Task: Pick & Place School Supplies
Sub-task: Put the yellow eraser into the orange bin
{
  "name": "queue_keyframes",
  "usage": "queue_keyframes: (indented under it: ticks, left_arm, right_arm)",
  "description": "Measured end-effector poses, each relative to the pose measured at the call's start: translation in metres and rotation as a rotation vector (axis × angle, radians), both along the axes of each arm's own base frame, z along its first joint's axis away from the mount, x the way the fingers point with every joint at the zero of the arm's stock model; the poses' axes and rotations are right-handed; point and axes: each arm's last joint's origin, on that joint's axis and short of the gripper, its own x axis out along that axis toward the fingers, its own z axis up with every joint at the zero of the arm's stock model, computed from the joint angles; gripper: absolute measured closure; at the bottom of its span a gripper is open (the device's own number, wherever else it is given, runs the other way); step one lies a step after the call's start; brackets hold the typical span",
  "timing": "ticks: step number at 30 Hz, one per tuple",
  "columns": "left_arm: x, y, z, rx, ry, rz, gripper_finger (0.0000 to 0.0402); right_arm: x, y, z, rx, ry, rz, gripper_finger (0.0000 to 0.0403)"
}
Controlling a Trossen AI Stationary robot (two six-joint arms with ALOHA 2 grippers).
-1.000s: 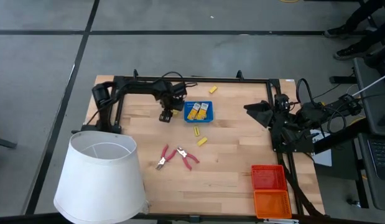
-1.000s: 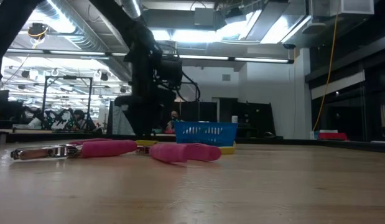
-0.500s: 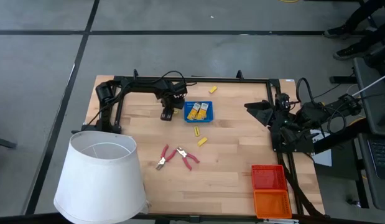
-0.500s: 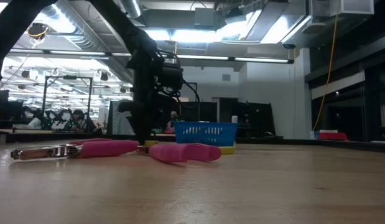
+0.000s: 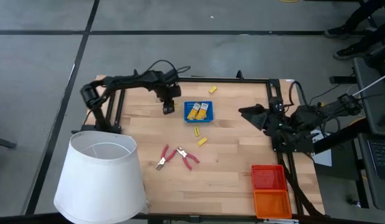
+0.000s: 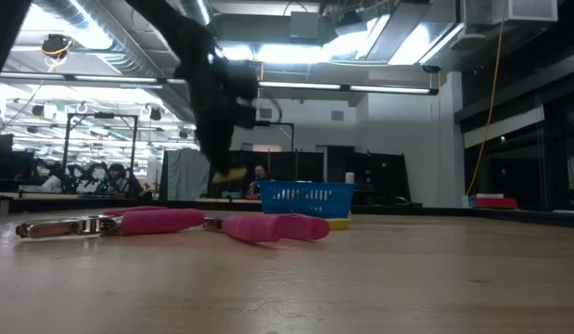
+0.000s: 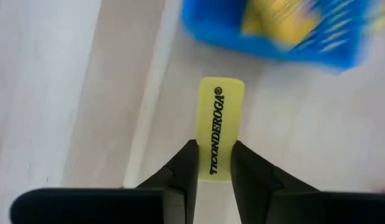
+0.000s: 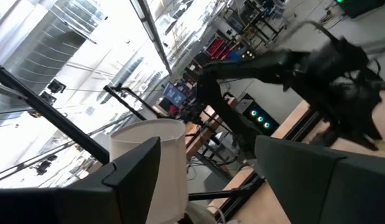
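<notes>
Sorting partly done: two flat yellow packs (image 5: pixel 198 111) lie in the blue plastic tray (image 5: pixel 208 116).
Left gripper (image 7: pixel 214 163) clamps a yellow eraser block (image 7: pixel 219 129) beside it; right gripper (image 5: pixel 247 112) waits open; blocks and red-handled pliers (image 5: pixel 176 156) remain on the wooden tabletop (image 5: pixel 232 168).

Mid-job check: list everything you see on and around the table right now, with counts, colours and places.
Blue tray: 1, blue, far centre; yellow packs inside, count unclear.
Yellow block: 1, yellow, held in left end effector, lifted beside blue tray.
Loose yellow pieces: 3, yellow; one at far edge, two near of blue tray.
Pliers: 2, red handles, table centre.
Red tray: 1, right near corner.
Orange tray: 1, nearer than red tray.
Lampshade: 1, white, left near corner.
Left end effector: shut on yellow block, left of blue tray.
Right end effector: open, waiting at right edge.
</notes>
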Motion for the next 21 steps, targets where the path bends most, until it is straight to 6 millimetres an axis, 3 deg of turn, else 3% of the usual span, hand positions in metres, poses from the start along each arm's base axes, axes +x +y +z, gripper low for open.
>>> queue_keyframes:
  ticks: [5, 10, 16, 21]
  left_arm:
    - [0.007, -0.033, 0.055, -0.104, -0.319, -0.029, 0.0338]
    - [0.017, -0.071, 0.098, -0.318, -0.572, -0.075, 0.0337]
    - [0.03, -0.097, 0.12, -0.603, -0.702, -0.151, 0.0336]
    - [0.037, -0.111, 0.127, -0.704, -0.722, -0.185, 0.0335]
  right_arm:
    - [0.01, 0.0, -0.005, -0.003, 0.021, 0.048, 0.0135]
    - [0.017, 0.001, -0.006, -0.137, 0.021, 0.199, 0.0135]
    - [0.025, 0.007, 0.01, -0.438, 0.006, 0.364, 0.0135]
    - [0.039, 0.013, 0.017, -0.728, 0.198, 0.431, 0.0135]
